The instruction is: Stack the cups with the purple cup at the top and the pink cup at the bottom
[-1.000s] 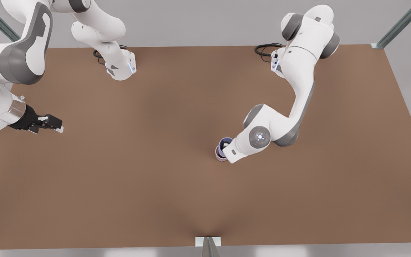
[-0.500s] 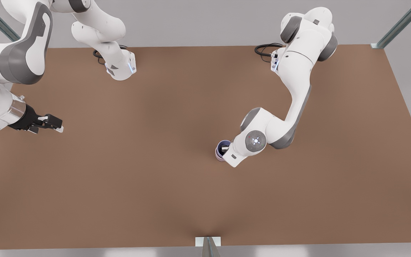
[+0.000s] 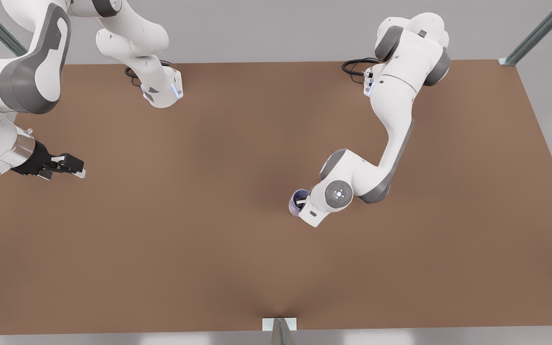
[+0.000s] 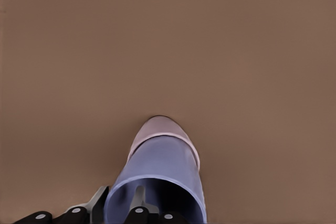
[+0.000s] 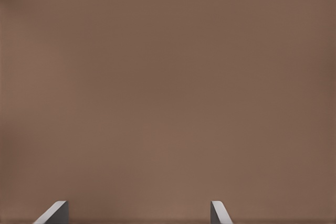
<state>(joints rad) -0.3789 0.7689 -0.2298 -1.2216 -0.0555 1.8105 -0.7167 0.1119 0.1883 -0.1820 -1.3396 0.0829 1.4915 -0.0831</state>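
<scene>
The purple cup sits nested in the pink cup near the table's middle, upright. In the left wrist view the purple cup rises out of the pink cup, whose rim shows as a band beneath it. My left gripper, on the arm at the front view's right, is shut on the purple cup's wall, one finger inside and the other outside. My right gripper waits open at the front view's left edge, hanging over bare table.
Besides the cups, the brown table carries only the two arm bases and their cables at the far side. A metal bracket sits at the near edge, and frame posts stand at the far corners.
The left arm's wrist has lowered and drawn in over the stack, and the purple cup has sunk deeper into the pink cup. The right arm has not moved.
</scene>
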